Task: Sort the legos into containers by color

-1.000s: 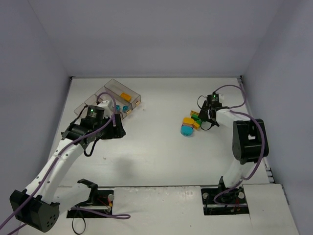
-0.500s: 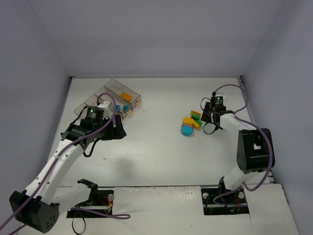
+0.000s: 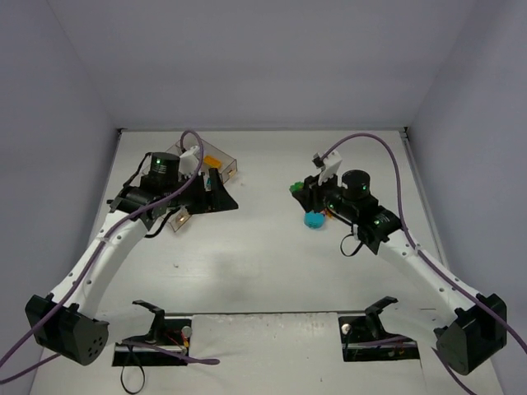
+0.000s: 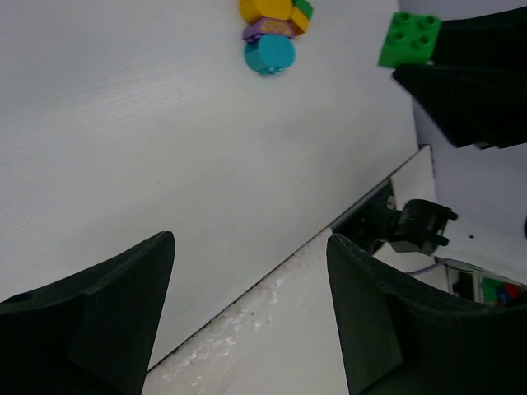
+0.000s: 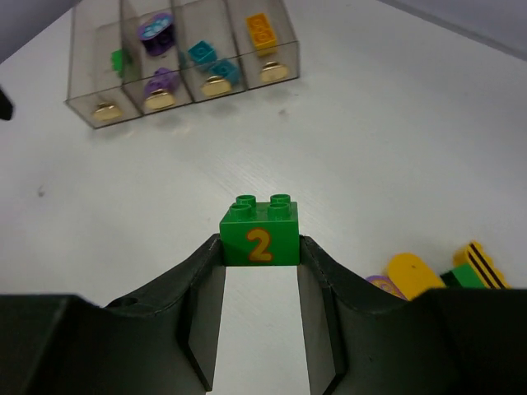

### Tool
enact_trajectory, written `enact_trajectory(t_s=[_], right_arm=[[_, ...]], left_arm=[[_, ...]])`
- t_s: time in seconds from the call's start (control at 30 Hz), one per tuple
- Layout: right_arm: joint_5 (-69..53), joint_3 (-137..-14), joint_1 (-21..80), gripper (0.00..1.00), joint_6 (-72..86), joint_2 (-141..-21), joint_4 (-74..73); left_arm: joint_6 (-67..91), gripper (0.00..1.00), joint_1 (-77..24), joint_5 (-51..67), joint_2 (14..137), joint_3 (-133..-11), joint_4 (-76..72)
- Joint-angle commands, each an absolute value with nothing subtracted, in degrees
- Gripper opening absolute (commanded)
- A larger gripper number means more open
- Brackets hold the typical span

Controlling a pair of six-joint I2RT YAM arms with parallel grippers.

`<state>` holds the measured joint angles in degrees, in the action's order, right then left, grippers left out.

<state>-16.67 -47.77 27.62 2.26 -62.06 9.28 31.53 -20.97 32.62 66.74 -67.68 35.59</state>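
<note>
My right gripper [image 5: 259, 247] is shut on a green lego marked "2" [image 5: 259, 234], held above the table left of the pile [image 3: 294, 188]. The remaining legos lie in a pile: a cyan rounded one [image 3: 314, 219], a yellow one [image 5: 416, 276], a purple one [image 5: 383, 285] and a green-yellow striped one [image 5: 473, 267]. The containers [image 5: 82, 99] stand in a row at the far left, holding green [image 5: 119, 59], purple [image 5: 156, 37], cyan [image 5: 202, 53] and orange [image 5: 262, 29] bricks. My left gripper [image 4: 251, 321] is open and empty, hovering over bare table beside the containers [image 3: 226, 160] and hiding most of them in the top view.
The left wrist view looks across the table at the pile [image 4: 269, 54] and at the green lego [image 4: 408, 39] in the right gripper. White walls close off the table at the back and sides. The arm bases [image 3: 156, 329] sit at the near edge.
The right gripper closed on the green lego, lifted it from the pile and swung left. The left arm moved back and right, over bare table beside the containers, still open.
</note>
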Motion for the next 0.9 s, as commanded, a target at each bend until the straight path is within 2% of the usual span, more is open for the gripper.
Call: enact_trajectory(t_s=[0.0,0.2,0.43,0.87], right_arm=[[-24.6,-49.0,30.5,0.00,-1.1,-61.4,12.6],[-26.5,-51.2,35.1,0.00,-2.0,-63.6,12.2],[-25.9,-51.9,37.7,0.00,-2.5,-65.1,12.3],[-25.5,-51.3,38.5,0.00,-1.8,-65.6,12.7]], left_arm=[[38.9,0.68,-22.8,43.8,68.9,-71.1,27.0],[46.3,0.68,-27.1,44.2,73.4,-73.6,20.3],[49.4,0.68,-28.5,41.4,78.7,-76.9,20.3],[45.7,0.65,-32.1,41.2,84.8,-80.3,22.5]])
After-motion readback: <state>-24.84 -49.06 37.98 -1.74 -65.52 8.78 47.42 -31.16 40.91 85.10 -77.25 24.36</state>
